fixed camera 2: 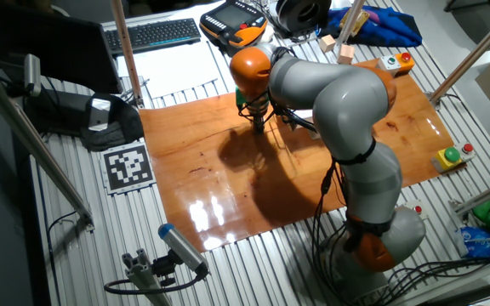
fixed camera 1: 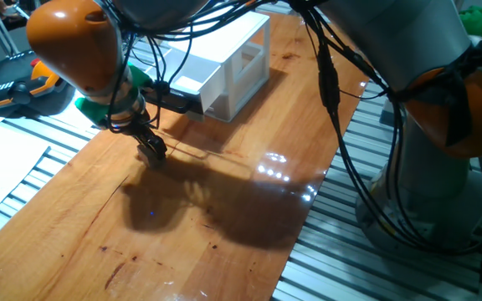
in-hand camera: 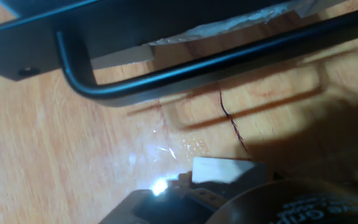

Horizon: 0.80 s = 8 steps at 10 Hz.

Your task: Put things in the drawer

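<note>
Though apparently closing on the cube [in-hand camera: 221, 171] at the gripper [fixed camera 1: 151, 152] tips, just short of the drawer [fixed camera 1: 189, 82] handle [in-hand camera: 185, 71], cannot tell whether jaws clamp it. Risks leaving it on the table [fixed camera 1: 224, 226], or clipping the handle unless lifted first.

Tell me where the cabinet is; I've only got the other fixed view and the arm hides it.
Observer: The white cabinet stands at one end of the table, just beyond the gripper.
Operator: Any cube near it?
Observer: The hand view shows a pale cube right at the gripper. I cannot tell whether it is gripped.
Operator: And the handle?
Observer: The dark handle bar runs across just ahead of the cube.
</note>
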Each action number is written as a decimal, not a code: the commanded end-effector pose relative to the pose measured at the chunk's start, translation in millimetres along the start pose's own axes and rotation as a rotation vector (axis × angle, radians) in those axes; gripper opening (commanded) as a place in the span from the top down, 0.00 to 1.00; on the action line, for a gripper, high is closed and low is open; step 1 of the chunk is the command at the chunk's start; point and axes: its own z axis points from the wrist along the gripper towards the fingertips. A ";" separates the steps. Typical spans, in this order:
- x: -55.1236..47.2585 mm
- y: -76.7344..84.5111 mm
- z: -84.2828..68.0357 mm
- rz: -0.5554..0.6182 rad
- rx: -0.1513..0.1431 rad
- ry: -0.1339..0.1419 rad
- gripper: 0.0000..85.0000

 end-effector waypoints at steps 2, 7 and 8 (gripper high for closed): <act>-0.8 -0.7 0.7 -0.030 0.001 0.013 0.80; -6.1 -0.6 -12.5 -0.102 -0.030 0.015 1.00; -9.8 -0.3 -20.1 -0.121 -0.043 0.015 1.00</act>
